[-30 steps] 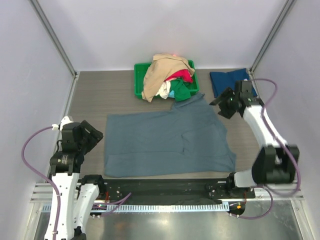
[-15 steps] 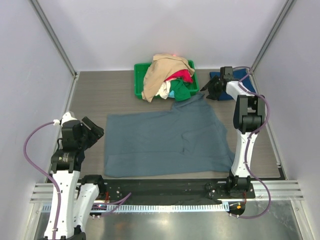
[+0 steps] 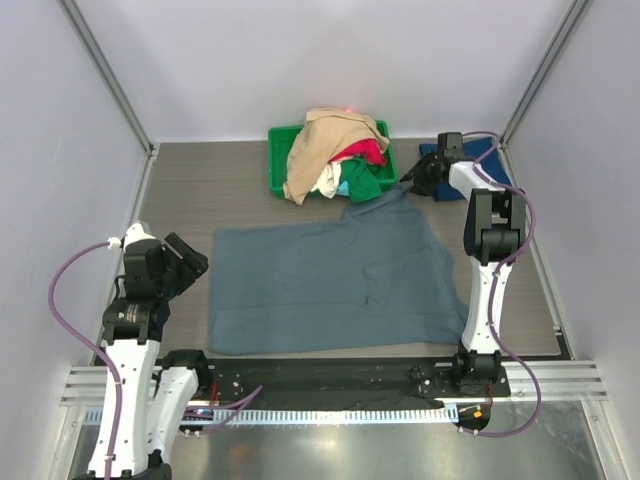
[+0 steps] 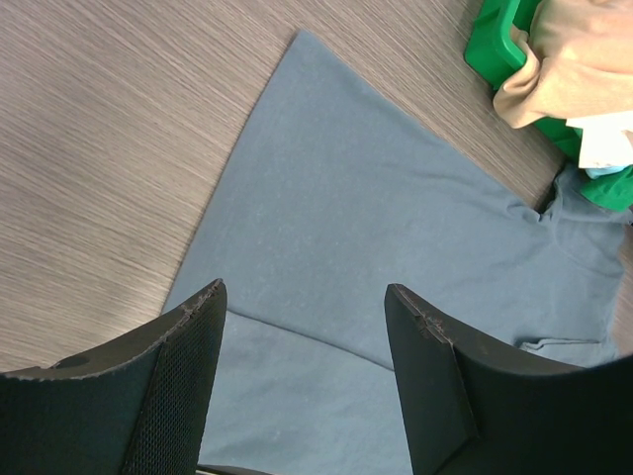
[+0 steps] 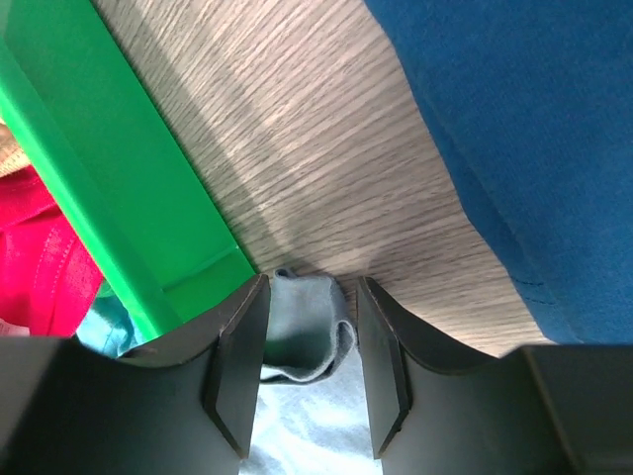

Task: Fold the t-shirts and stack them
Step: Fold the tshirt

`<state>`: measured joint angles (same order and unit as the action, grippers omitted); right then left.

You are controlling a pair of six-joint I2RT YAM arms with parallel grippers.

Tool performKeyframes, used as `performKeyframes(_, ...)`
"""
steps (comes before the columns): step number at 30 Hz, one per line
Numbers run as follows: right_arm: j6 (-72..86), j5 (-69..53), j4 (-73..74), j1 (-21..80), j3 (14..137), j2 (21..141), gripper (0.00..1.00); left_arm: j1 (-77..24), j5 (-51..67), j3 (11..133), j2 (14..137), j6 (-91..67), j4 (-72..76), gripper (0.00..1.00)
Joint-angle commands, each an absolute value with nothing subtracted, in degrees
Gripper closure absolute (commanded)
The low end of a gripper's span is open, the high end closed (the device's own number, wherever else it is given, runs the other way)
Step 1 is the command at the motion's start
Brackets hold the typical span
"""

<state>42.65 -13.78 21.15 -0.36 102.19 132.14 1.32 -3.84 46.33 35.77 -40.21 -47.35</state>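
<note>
The large slate grey-blue t-shirt (image 3: 335,285) lies spread flat mid-table. My right gripper (image 3: 412,180) is low at its far sleeve, beside the bin; in the right wrist view (image 5: 312,287) its jaws stand open astride the bunched sleeve tip (image 5: 302,336). My left gripper (image 3: 192,265) is open and empty just off the shirt's left edge, looking over the cloth (image 4: 396,247). A dark navy shirt (image 3: 455,160) lies folded at the back right and shows in the right wrist view (image 5: 534,129). Tan (image 3: 325,140), red (image 3: 362,153), green and white shirts are heaped in the bin.
The green plastic bin (image 3: 278,165) stands at the back centre, its wall (image 5: 109,168) close to the left of my right fingers. Grey walls enclose the table on three sides. The arm bases and rail run along the near edge.
My right arm has swung from the shirt's right side to the far sleeve by the bin and lowered over it. The left gripper has shifted only slightly.
</note>
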Motion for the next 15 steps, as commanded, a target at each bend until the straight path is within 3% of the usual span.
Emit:
performKeyframes(1, 41.4, -12.31, 20.65, 0.0, 99.5, 129.2, 0.53, 1.76, -3.08, 46.05, 35.42, -39.46, -45.18, 0.34)
performKeyframes(6, 41.04, -12.22, 20.3, 0.0, 98.09, 128.93, 0.58, 1.76, -2.99, 46.05, 35.24, -39.46, -45.17, 0.34)
performKeyframes(9, 40.87, -12.74, 19.78, 0.0, 98.17, 129.29, 0.69, 1.85, -3.16, 46.05, 35.6, -39.46, -45.09, 0.34)
performKeyframes(11, 40.69, -12.74, 19.6, 0.0, 98.17, 129.29, 0.82, 1.76, -3.08, 46.06, 35.68, -39.46, -45.09, 0.34)
performKeyframes(12, 40.52, -12.83, 19.6, 1.65, 98.26, 129.29, 0.96, 1.76, -3.34, 45.97, 35.77, -39.55, -45.09, 0.34)
performKeyframes(15, 40.52, -12.75, 19.42, 1.67, 98.17, 128.85, 0.99, 1.85, -4.13, 45.79, 36.56, -40.08, -44.74, 0.34)
